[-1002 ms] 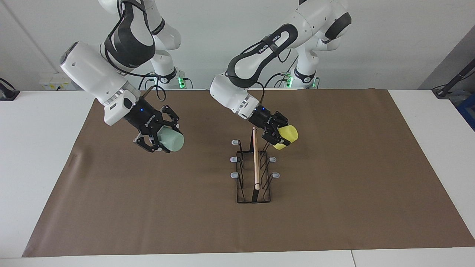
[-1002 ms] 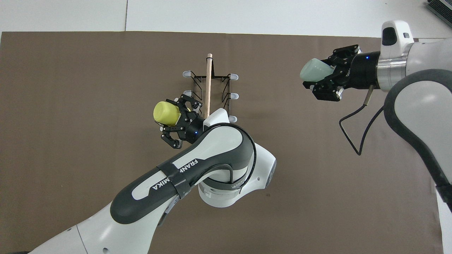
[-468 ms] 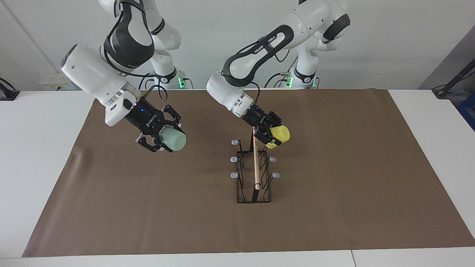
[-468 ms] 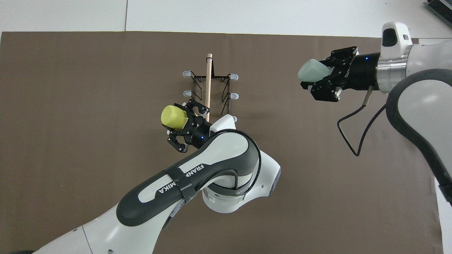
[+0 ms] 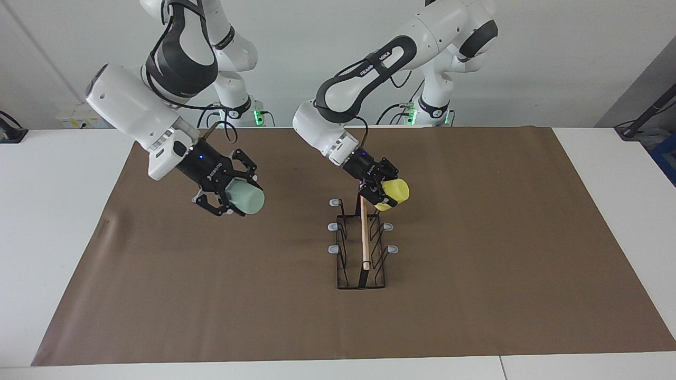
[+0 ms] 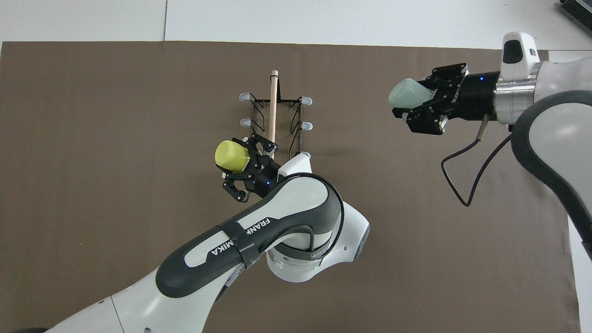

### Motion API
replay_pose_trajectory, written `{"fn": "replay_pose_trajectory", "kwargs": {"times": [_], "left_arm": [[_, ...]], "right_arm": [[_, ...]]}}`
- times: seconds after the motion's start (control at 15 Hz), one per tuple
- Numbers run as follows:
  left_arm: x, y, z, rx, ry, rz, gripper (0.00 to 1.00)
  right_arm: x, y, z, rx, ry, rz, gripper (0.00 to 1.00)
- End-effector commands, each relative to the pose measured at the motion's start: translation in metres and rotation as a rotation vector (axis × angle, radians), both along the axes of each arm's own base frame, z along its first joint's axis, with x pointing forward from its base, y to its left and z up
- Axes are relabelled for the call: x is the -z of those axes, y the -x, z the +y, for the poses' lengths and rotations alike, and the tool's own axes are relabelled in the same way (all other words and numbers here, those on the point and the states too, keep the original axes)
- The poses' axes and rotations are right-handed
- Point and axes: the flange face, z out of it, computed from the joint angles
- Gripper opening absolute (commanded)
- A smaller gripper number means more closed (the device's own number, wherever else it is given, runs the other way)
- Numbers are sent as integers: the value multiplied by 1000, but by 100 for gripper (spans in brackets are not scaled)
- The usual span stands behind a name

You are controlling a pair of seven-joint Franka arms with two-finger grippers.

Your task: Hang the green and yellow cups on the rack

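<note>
The left pincer [image 5: 384, 194] grips the yellow cup [image 5: 395, 191] on its side, just over the rack's [image 5: 362, 248] prong nearest the robots, probably to slip it on. The right pincer [image 5: 228, 196] holds the green cup [image 5: 244, 200] above the mat [image 5: 475, 295], apart, waiting.

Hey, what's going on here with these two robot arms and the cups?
Two arms are hanging cups on a black wire rack in the middle of the brown mat. The left gripper holds the yellow cup at the rack's end nearest the robots, on the left arm's side, right by a prong there. The right gripper holds the green cup in the air over the mat, well clear of the rack. No cup hangs on the rack yet.
</note>
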Motion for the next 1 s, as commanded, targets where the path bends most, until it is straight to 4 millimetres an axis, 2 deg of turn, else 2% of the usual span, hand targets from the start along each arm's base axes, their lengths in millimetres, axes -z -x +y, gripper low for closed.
{"fn": "replay_pose_trajectory", "kwargs": {"times": [0.0,0.13,0.2,0.4,0.6,0.8,0.87,0.94], "left_arm": [[3,1,-5,8,18,-20,8],[0,1,-6,2,30,-31,91],[-2,-1,-5,-3,33,-35,100],[-7,-1,-8,-10,39,-38,100],[-23,-11,-5,-42,44,-54,100],[-30,-36,13,-30,22,21,100],[-37,-46,12,-5,58,60,100],[-41,-65,25,-16,77,92,100]], "right_arm": [[-3,16,-14,-21,-68,-25,0],[-3,18,-26,-28,-104,-33,0],[-4,19,-31,-41,-121,-45,0],[-3,30,-36,-50,-218,-83,0],[1,41,-35,-33,-321,-133,0],[9,48,-32,-18,-396,-162,0],[17,52,-30,-14,-413,-167,0],[20,54,-30,-16,-415,-176,0]]}}
